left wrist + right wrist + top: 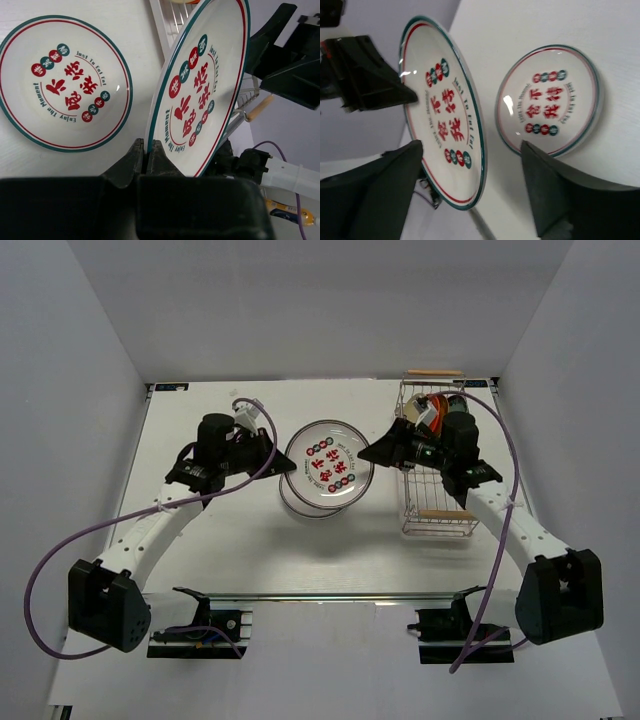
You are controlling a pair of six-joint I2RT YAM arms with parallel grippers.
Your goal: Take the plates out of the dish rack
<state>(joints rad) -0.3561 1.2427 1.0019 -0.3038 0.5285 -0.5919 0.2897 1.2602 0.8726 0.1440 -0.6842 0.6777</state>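
Note:
My left gripper [277, 464] is shut on the rim of a white plate [328, 464] with a green-red rim ring and red marks, and holds it tilted above the table. The left wrist view shows the rim pinched between the jaws [148, 150] and the plate [200, 85] on edge. A second matching plate [65, 82] lies flat on the table, partly under the held one [293, 502]. My right gripper [372, 453] is open beside the held plate's right edge. In the right wrist view the held plate [442, 110] stands between its spread fingers [555, 195], and the flat plate [550, 100] lies beyond.
The chrome wire dish rack [437, 523] with wooden handles stands at the right, partly under my right arm. An orange-red plate [432, 412] stands in its far end. White walls close in the table on three sides.

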